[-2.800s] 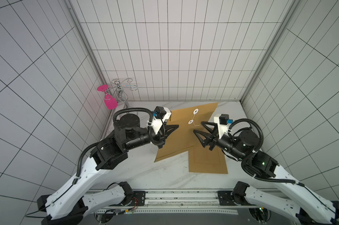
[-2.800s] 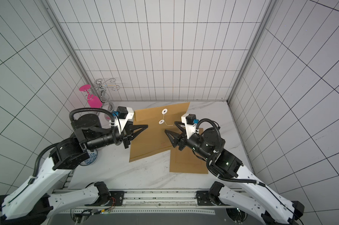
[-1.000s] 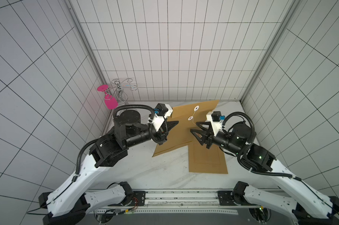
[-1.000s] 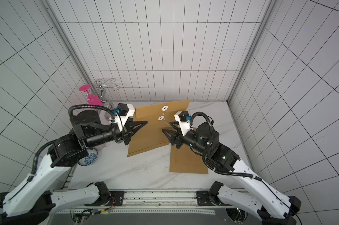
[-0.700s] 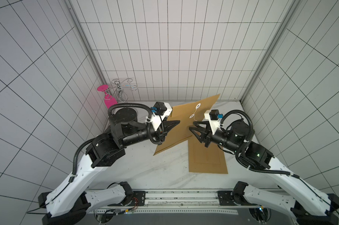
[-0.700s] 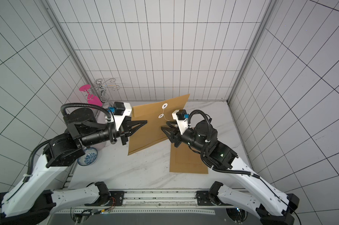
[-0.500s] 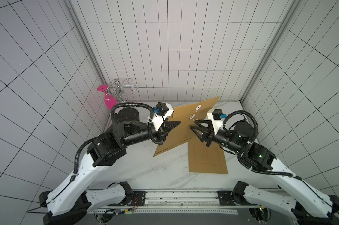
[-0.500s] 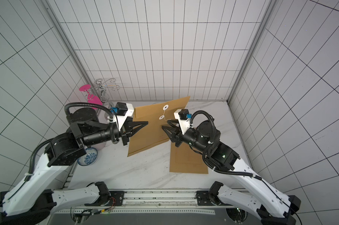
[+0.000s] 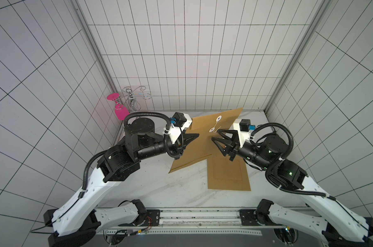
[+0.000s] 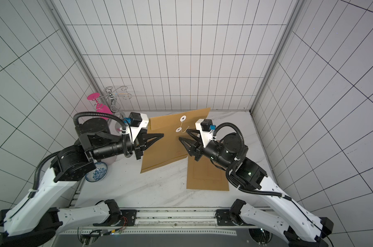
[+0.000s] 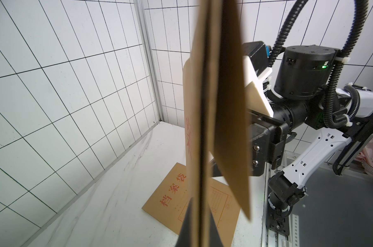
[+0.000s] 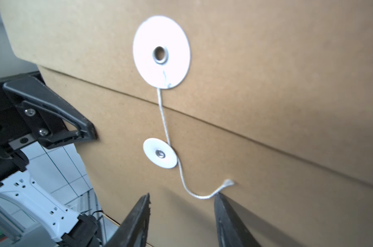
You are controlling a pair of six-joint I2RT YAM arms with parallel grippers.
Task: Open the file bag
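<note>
The file bag (image 9: 202,149) is a thin kraft-paper envelope, judged light and fairly stiff but easy to crease or tear. It stands on edge over the middle of the bench (image 9: 181,192), toward the far edge. The left gripper (image 9: 197,135) is clamped shut on the bag's side edge, well clear of the closure, which looks a sound place to hold it. The right gripper (image 12: 181,195) faces the flap side with its jaws about half apart and nothing between them, one tip touching the frayed free end of the string (image 12: 164,119). That cord is soft, thin and likely to slip, so the loose end looks the best place to pinch. It runs from the large disc (image 12: 161,52) on the flap down past the small disc (image 12: 160,156) on the body. Whether a turn is left around the small disc is hard to tell in the blurred right wrist view. A second file bag (image 9: 228,173) lies flat just right of the middle of the bench, below the right arm. A wire rack (image 9: 136,98) with a pink glass (image 9: 120,111) stands in the far left corner, and a patterned bowl (image 10: 96,172) sits at the left edge. None of these blocks the closure.
</note>
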